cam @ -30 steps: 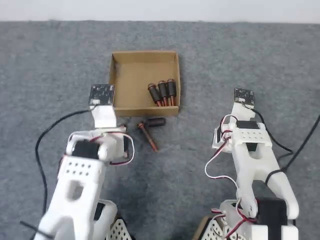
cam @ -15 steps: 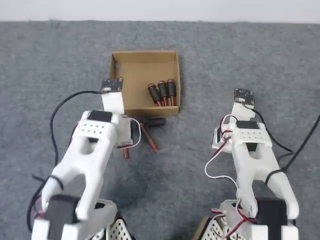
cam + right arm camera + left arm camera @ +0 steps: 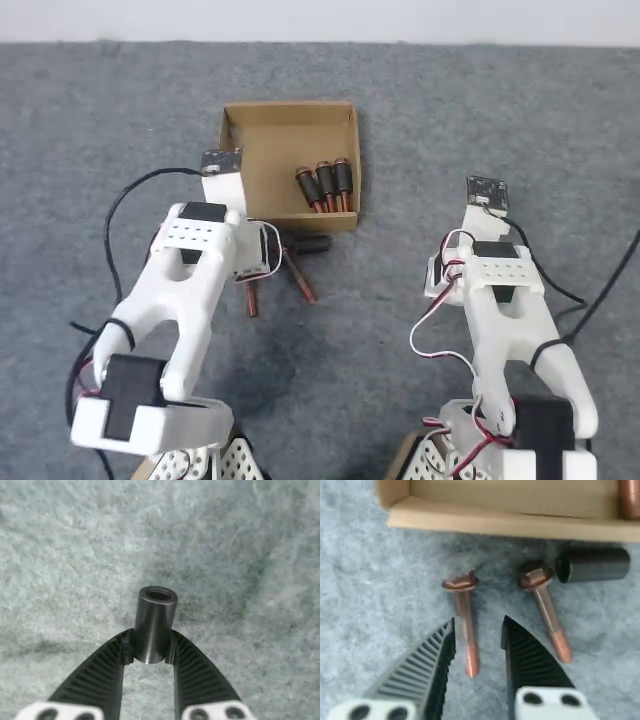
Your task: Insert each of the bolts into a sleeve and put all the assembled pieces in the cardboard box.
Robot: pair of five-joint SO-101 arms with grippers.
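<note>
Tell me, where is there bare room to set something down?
Bare carpet lies between the cardboard box and the right arm; the box's left half is free. Crowded: before the box, around two bolts, a sleeve and the left gripper.

Before the cardboard box [image 3: 505, 525] I found a loose sleeve [image 3: 594, 564], a bolt [image 3: 545, 610] and a second bolt [image 3: 464, 615] crowding the passage; carpet [image 3: 375, 620] farther out lay bare.

Three assembled pieces [image 3: 325, 185] lie in the box [image 3: 312, 223], two bolts [image 3: 464, 620] and a sleeve [image 3: 594, 564] before it.
</note>
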